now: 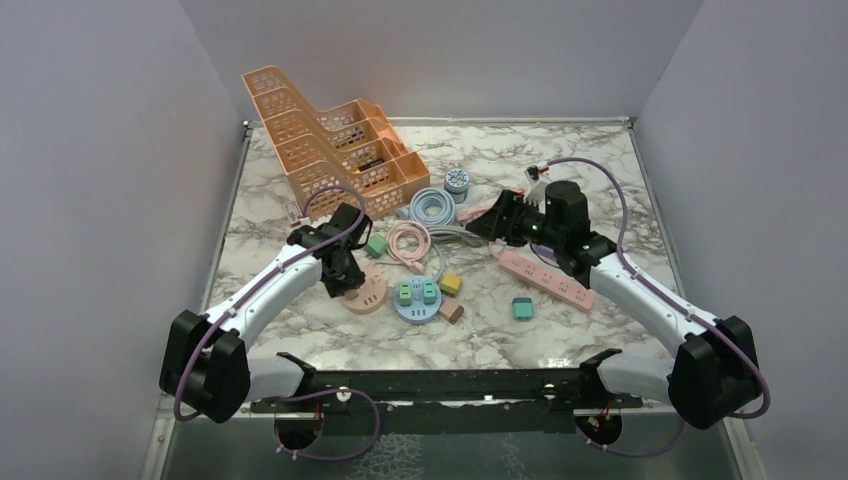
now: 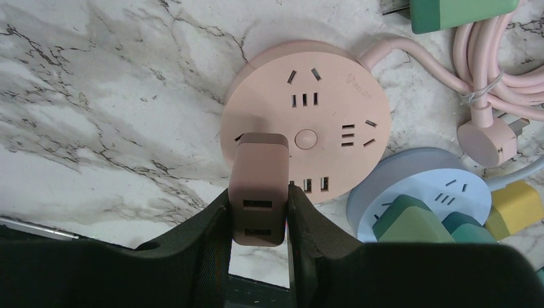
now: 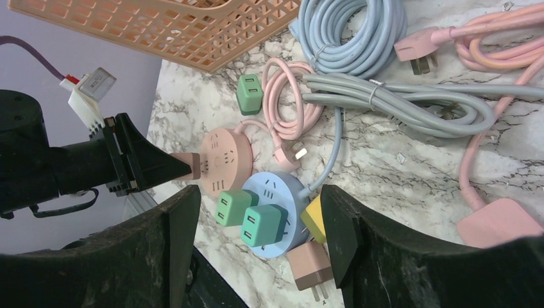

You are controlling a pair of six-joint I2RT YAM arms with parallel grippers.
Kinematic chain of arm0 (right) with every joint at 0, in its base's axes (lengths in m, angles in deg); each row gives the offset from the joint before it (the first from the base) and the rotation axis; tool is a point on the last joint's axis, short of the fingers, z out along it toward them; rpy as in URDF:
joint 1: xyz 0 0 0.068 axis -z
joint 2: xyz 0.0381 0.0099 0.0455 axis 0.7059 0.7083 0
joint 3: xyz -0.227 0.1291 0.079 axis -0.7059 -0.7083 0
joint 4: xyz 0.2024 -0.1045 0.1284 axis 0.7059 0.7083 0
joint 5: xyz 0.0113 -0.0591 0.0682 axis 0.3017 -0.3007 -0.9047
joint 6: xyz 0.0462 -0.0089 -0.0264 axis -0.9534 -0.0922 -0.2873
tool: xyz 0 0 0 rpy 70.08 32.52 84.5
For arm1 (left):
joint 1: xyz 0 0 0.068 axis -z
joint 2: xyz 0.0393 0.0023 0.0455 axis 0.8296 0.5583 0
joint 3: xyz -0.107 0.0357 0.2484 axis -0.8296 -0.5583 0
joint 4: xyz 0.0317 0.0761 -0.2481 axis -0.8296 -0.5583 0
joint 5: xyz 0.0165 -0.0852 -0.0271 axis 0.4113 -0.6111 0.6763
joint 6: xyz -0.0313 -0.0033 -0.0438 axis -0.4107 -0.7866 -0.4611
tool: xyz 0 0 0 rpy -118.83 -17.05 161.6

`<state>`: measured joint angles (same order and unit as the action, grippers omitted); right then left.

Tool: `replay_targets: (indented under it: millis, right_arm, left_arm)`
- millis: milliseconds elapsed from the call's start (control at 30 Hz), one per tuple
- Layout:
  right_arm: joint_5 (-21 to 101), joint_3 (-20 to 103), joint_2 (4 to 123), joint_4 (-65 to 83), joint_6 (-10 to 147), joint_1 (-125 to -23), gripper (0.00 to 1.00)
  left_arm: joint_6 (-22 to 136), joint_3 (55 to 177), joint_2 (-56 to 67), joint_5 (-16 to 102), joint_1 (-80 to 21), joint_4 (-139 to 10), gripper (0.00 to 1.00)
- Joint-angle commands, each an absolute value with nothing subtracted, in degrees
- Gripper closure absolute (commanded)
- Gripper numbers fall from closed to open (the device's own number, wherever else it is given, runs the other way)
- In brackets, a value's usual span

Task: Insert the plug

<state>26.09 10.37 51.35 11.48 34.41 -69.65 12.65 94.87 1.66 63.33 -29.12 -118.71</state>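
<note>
Though the top view sets the left gripper (image 1: 345,278) over the round pink socket (image 1: 366,296), the left wrist shows it clamped on the brown plug (image 2: 259,192) at the socket's near edge, prongs hidden, so misalignment may shove the loose socket; right wrist: right gripper (image 3: 256,212) wide, empty.

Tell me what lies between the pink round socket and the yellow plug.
The blue round socket, holding two green plugs, lies between them; the left wrist view shows it.
</note>
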Motion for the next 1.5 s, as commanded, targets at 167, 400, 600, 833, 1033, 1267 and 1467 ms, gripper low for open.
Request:
replay_targets:
  millis: [167,400,600,833,1033,1267,1467]
  right_arm:
    - [28.1,11.6,51.8,12.4,35.3,-69.8,0.32]
    - [28.2,11.4,52.0,12.5,35.2,-69.8,0.32]
    - [28.2,11.4,51.9,12.8,35.2,-69.8,0.32]
    - [28.4,11.0,51.8,12.8,35.3,-69.8,0.33]
    - [28.7,10.9,51.9,13.2,35.4,-69.8,0.33]
    - [29.1,11.2,52.3,13.5,35.5,-69.8,0.33]
    - [30.8,12.4,52.6,15.5,36.7,-69.8,0.33]
  left_arm:
    - [11.6,94.1,2.8,66.4,-29.5,-119.4,1.0]
    - [11.1,93.8,4.3,66.8,-29.5,-119.0,1.0]
    - [10.2,92.7,5.9,66.4,-29.5,-118.2,1.0]
    - [12.9,91.3,10.6,66.4,-29.5,-115.3,1.0]
    - [13.2,88.9,14.0,65.3,-29.5,-113.1,1.0]
    - [13.0,86.0,16.0,64.0,-29.6,-110.0,1.0]
    - [14.9,86.7,16.0,63.2,-29.6,-108.8,1.0]
